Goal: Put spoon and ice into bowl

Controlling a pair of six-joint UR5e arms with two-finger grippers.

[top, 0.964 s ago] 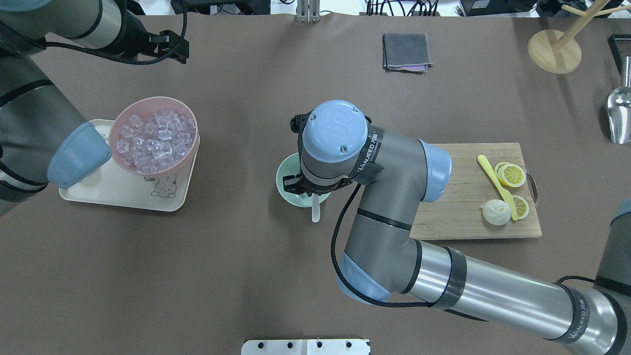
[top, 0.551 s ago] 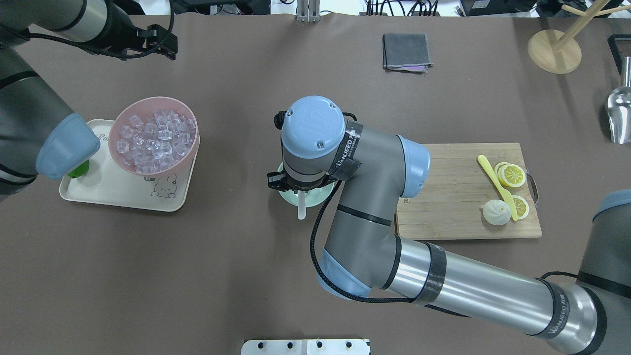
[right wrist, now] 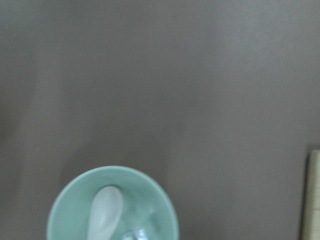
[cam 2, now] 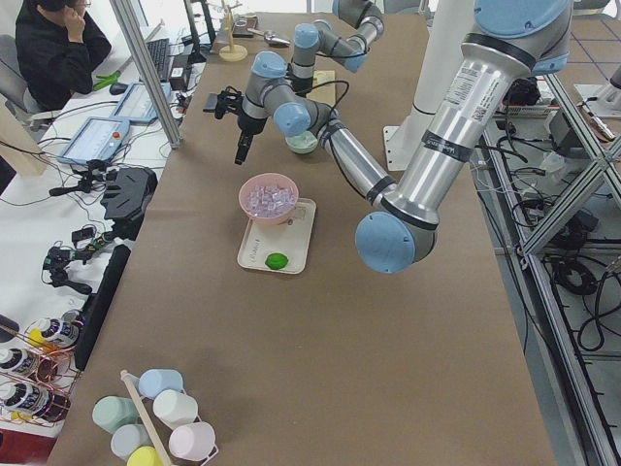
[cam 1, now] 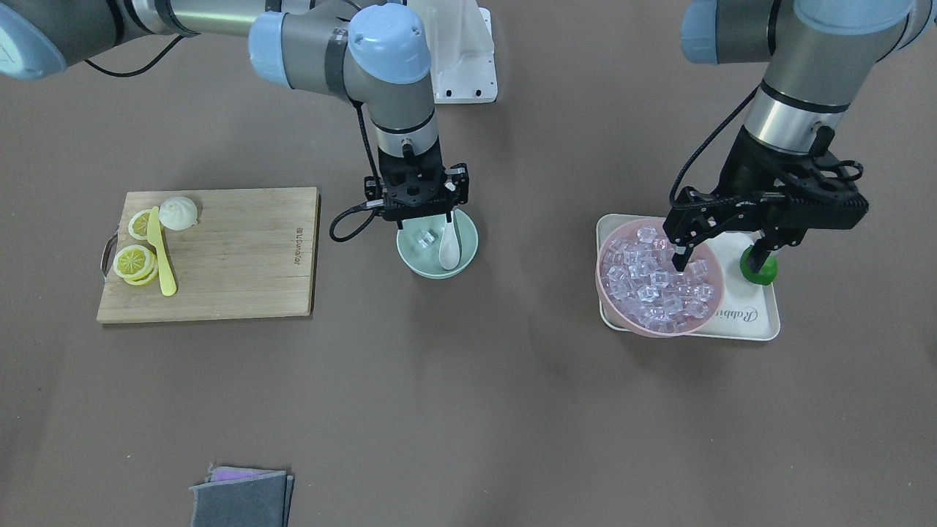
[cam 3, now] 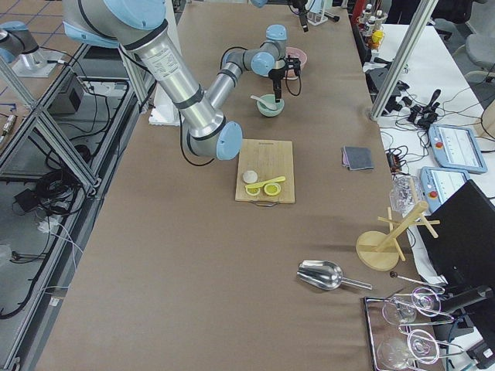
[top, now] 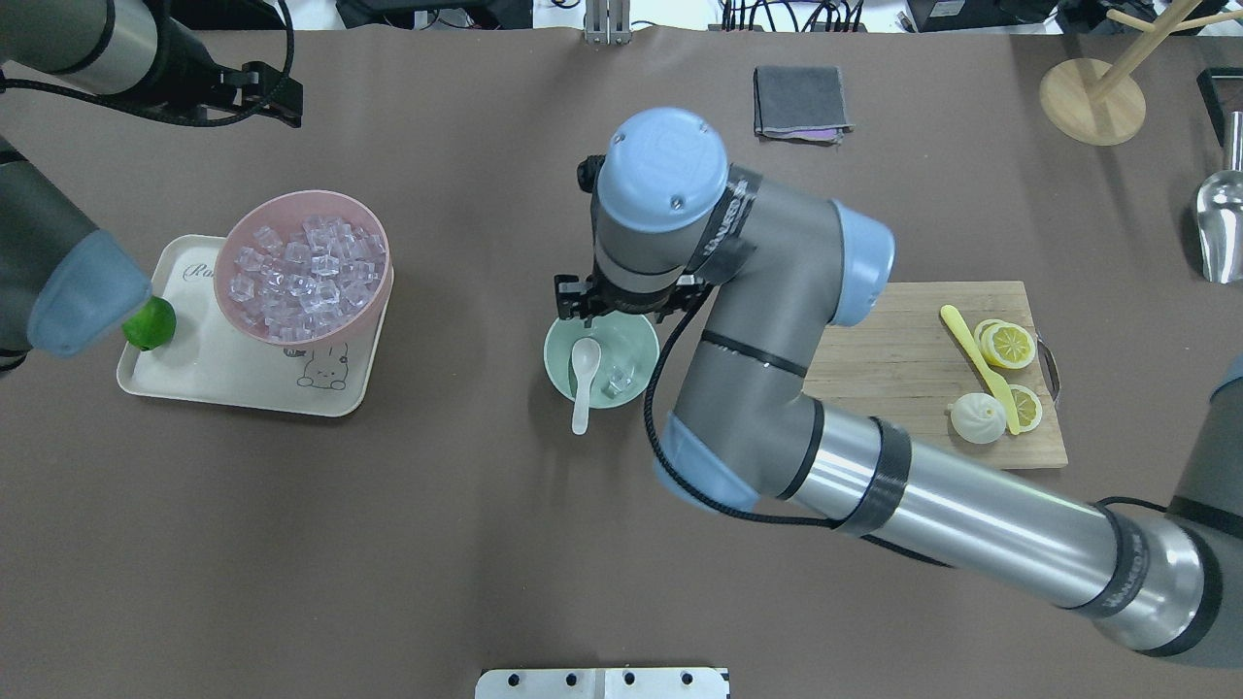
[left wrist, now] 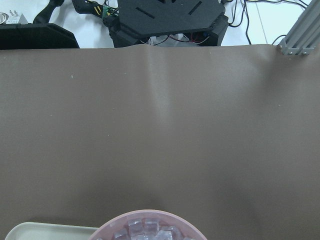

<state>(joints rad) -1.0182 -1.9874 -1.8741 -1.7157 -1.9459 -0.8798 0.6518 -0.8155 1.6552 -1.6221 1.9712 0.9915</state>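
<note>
My right fingers point(cam 1: 423, 215) hang spread and empty over the far rim of the bowl point(top: 555, 342). The spoon point(top: 583, 382) lies inside, handle pointing back toward my base, one ice point(top: 616, 385) cube beside it. My left fingers point(cam 1: 719, 262), also spread, hover by the pink bowl point(cam 1: 659, 334).

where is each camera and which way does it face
Front-facing: across table, facing robot; left arm at view's right, right arm left.
Overhead: behind robot, looking down; both arms.
Exterior left: table's end, left arm near.
Exterior right: opposite end, right arm near.
Left wrist: looks over pink bowl; no robot parts.
Right wrist: looks down on bowl; no robot parts.
Shared: front-facing and overhead show spoon in bowl.
</note>
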